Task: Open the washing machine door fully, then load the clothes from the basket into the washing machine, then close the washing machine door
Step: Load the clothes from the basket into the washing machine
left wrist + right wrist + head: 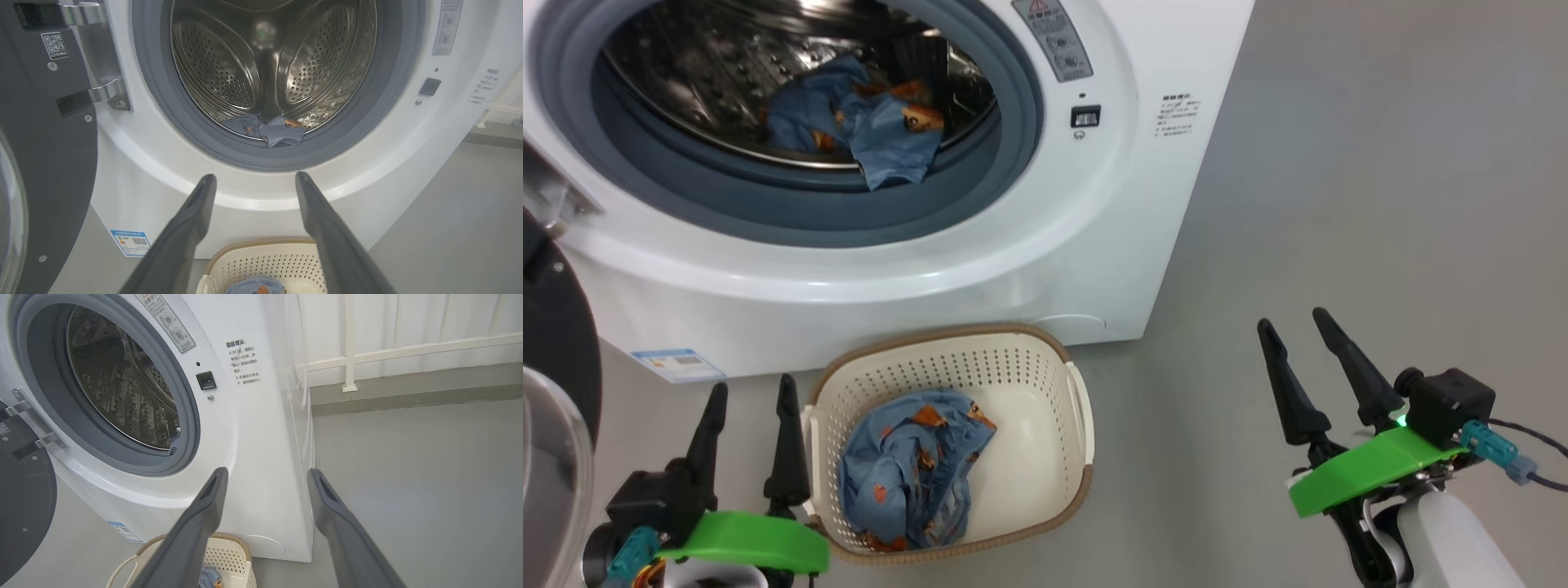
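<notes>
Left hand (752, 384): spread wide and empty, low at the lower left of the head view, fingers pointing up it. Hung just beside the left wall of the basket (1029, 457); whether touching or apart could not be told. In its own wrist view, aimed at the lower edge of the washer's opening.

Right hand (1292, 318): likewise wide, nothing between the fingers. Hovered well apart from the basket, on its right, above bare grey floor (1339, 204).

Basket: stood on the floor directly before the washer (1111, 245), near its base. Held clothes (907, 465), a crumpled blue heap printed with orange-brown figures, lying toward the left of the basket's bottom; right part of the bottom bare.

Blue piece (866, 122) of the same print: lay inside the drum (686, 65), at the front of its floor, one corner drooping over the drum's lip onto the grey seal (792, 208).

Door (556, 343): stood swung open at the washer's left, black rim and clear glass showing at the left edge of the head view. Hung from a metal hinge (102, 92), seen in the left wrist view.

Blue label (678, 365): stuck low on the washer's front, left of the basket.

White railing (408, 351): ran along the wall beyond the washer in the right wrist view.
</notes>
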### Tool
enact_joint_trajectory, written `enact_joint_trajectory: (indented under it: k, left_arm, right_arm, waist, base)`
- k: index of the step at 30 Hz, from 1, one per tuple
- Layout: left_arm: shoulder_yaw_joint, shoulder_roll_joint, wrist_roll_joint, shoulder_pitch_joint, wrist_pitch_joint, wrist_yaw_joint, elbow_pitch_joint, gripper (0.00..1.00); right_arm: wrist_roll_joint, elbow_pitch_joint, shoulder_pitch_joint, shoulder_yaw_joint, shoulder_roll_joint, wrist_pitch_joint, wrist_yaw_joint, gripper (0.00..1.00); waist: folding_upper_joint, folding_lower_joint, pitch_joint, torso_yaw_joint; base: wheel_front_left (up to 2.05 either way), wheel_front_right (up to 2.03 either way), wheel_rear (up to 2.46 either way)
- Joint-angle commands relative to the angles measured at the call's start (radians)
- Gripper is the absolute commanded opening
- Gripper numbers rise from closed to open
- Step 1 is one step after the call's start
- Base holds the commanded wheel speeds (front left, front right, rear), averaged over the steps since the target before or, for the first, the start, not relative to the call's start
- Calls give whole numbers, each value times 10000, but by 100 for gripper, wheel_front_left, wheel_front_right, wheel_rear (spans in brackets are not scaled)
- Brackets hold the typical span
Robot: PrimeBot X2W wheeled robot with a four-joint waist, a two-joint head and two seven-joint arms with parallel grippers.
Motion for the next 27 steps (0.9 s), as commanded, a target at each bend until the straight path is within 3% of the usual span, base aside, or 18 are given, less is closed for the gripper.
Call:
enact_joint_trajectory:
  k: [1, 27]
  left_arm:
    - [259, 120, -8, -405, -53, -75, -115, 100]
    - [-56, 602, 20, -2051, -53, -257, 1457, 100]
  right_arm:
    - [-50, -285, -239, 157, 53, -48, 16, 100]
    - [-66, -511, -1232, 198, 372, -48, 16, 100]
  waist:
    - [-1, 0, 402, -76]
    - [-1, 0, 2795, -814]
  base:
    - [0, 0, 0]
    - [0, 0, 0]
